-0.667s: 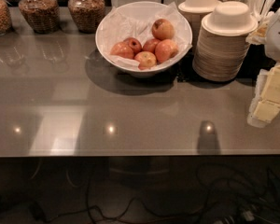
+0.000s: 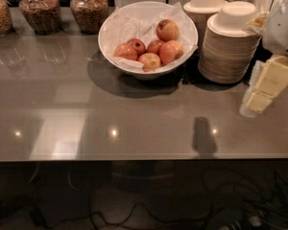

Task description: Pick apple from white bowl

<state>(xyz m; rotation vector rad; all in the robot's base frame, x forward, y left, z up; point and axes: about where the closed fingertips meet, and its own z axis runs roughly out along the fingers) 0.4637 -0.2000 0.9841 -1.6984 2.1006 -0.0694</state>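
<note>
So quick rundown of what's on screen: the white bowl (image 2: 110, 37) sits toward the back of a glossy grey countertop (image 2: 134, 119), a bit right of center, and it's lined with crinkled white paper (image 2: 129, 23) that pokes up over the rim on the right side. All the apples (image 2: 150, 61) are inside it, a little pile of reddish-yellow ones, with one sitting higher up at the back right of the heap. Just to the right of the bowl there's a tall stack of beige disposable bowls (image 2: 230, 47), and a second, smaller stack (image 2: 205, 4) behind that one. Over at the back left you've got three glass jars (image 2: 89, 6) full of something brown and grainy. The gripper (image 2: 261, 92) is way over at the right edge of the frame, cream-coloured, hanging well above the counter beside the big stack and well apart from the white bowl. It's wide open, and there's nothing in it. Below the counter edge it's dark, with some cables (image 2: 134, 219) lying on the floor.
</note>
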